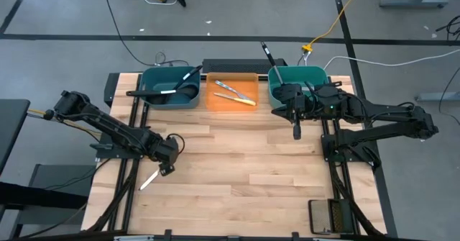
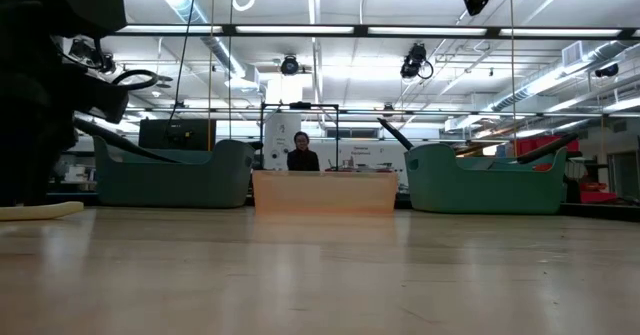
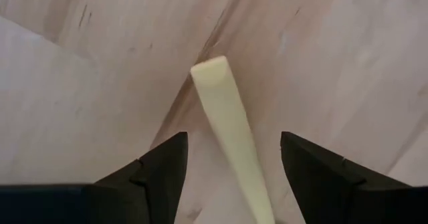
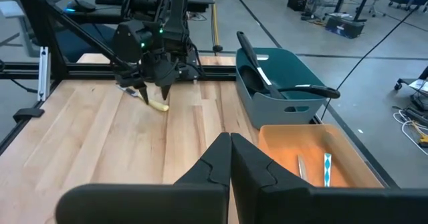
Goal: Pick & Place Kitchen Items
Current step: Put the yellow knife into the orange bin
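Left gripper (image 1: 167, 168) angled low at lower left, fingers spread astride the pale-handled knife (image 1: 149, 180) lying flat on the wooden table (image 1: 237, 176). Right gripper (image 1: 296, 133) clenched, empty, near upper-right teal bin (image 1: 302, 75).

Two dark fingers of the right gripper (image 4: 231, 158) rise from the bottom centre of the frame, pressed together at their tips. Beyond them stretches a pale wooden plank table (image 4: 100, 137). Upper left of centre, the dark left gripper (image 4: 155, 90) points down at a cream-handled knife (image 4: 155, 103) lying on the wood. At the right, a teal plastic bin (image 4: 287, 90) holds black long-handled utensils (image 4: 257, 67). At the lower right, a translucent orange bin (image 4: 294, 144) holds two slim knives (image 4: 314, 169).
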Controlling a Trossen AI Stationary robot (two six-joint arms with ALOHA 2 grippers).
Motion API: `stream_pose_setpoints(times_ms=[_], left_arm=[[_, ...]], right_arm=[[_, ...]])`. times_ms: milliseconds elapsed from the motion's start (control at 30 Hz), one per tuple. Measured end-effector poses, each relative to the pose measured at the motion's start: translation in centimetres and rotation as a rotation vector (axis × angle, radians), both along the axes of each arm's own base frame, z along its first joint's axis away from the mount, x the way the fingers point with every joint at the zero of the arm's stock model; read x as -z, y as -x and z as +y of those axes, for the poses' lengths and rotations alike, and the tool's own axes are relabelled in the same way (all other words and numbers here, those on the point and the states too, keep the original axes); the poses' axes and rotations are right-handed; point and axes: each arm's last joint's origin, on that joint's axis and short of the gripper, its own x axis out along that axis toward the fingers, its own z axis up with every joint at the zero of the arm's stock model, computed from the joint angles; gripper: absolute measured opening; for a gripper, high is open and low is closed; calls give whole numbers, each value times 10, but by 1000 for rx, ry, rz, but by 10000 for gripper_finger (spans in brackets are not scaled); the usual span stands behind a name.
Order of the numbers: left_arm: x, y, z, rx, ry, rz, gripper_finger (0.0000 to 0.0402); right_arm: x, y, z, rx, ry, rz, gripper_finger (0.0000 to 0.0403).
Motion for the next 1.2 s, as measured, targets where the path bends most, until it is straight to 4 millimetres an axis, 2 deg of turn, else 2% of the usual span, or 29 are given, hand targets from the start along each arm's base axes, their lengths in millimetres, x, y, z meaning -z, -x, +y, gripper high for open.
stream_pose_setpoints(times_ms=[267,733,1200], left_arm=[[1,0,2,-38,-46,-19,245],[15,-8,-2,-40,-66,28,245],[15,-9,-2,-28,-44,37,245]], right_arm=[[0,0,0,3,-9,-1,8],[0,0,0,3,-10,-1,8],[0,0,0,2,-6,0,8]])
